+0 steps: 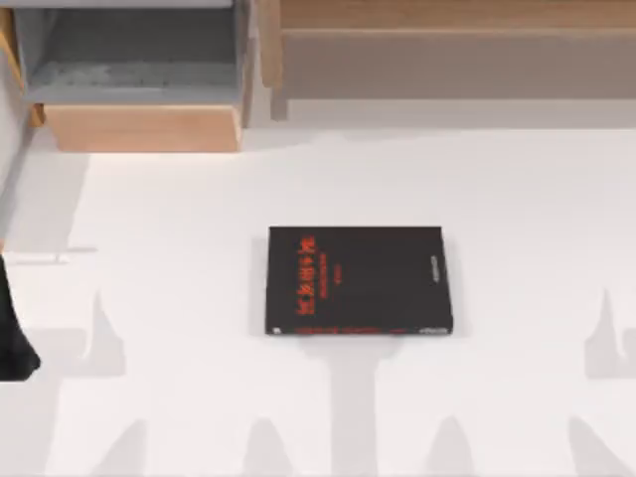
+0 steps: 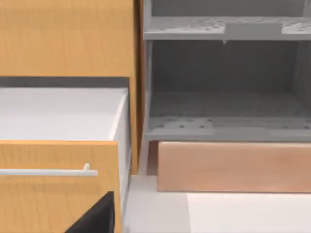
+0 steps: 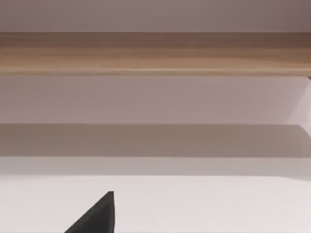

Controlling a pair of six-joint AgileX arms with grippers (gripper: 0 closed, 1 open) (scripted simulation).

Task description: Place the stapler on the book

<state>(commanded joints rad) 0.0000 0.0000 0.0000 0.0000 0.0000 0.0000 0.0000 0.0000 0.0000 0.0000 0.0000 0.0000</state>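
The black book (image 1: 358, 280) with red lettering lies flat in the middle of the white table, its thin red line along the near edge. Nothing rests on its cover. The stapler is out of view. My left arm (image 1: 15, 328) is a dark shape at the table's far left edge, well left of the book. A dark part of my left gripper (image 2: 97, 218) faces a pulled-out wooden drawer (image 2: 58, 145). A dark part of my right gripper (image 3: 97, 216) hangs over bare white table, facing a wooden ledge.
A grey shelf unit (image 1: 139, 60) with a wooden base stands at the back left. The drawer has a white inside and a pale bar handle (image 2: 48, 171). A long wooden ledge (image 1: 447, 40) runs along the back right.
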